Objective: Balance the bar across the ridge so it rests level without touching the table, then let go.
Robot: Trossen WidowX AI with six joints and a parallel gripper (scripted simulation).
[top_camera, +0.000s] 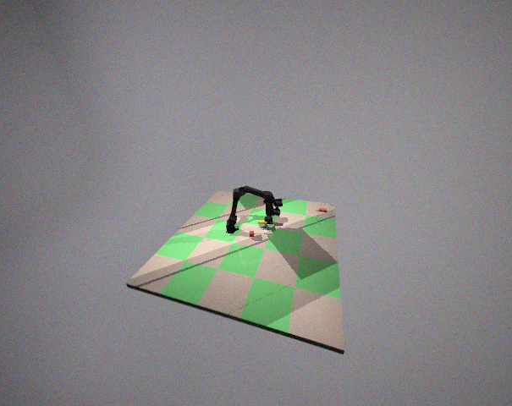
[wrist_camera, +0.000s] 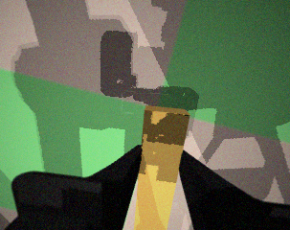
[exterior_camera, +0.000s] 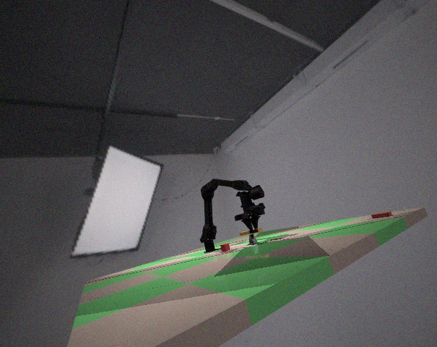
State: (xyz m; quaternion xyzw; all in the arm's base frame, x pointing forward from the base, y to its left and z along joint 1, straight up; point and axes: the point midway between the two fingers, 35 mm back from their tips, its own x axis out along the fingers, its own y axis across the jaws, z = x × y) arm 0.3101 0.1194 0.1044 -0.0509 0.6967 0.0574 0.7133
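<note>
The yellow bar (top_camera: 261, 222) (exterior_camera: 244, 233) (wrist_camera: 154, 206) is held above the table and looks close to level. My gripper (top_camera: 268, 220) (exterior_camera: 253, 229) (wrist_camera: 160, 151) points down and is shut on the bar, with one finger on each side of it in the wrist view. The small grey ridge (top_camera: 265, 227) (exterior_camera: 253, 241) stands on the table right below the bar and the fingers. The bar is very close over the ridge's top; whether they touch is too small to tell. In the wrist view I cannot make out the ridge.
A red block (top_camera: 251, 233) (exterior_camera: 225, 247) stands on the checkered table (top_camera: 229, 283) (exterior_camera: 166, 317) between the arm's base and the ridge. A flat red piece (top_camera: 322, 210) (exterior_camera: 381, 215) lies far off near a table corner. Dark shadows cross the table.
</note>
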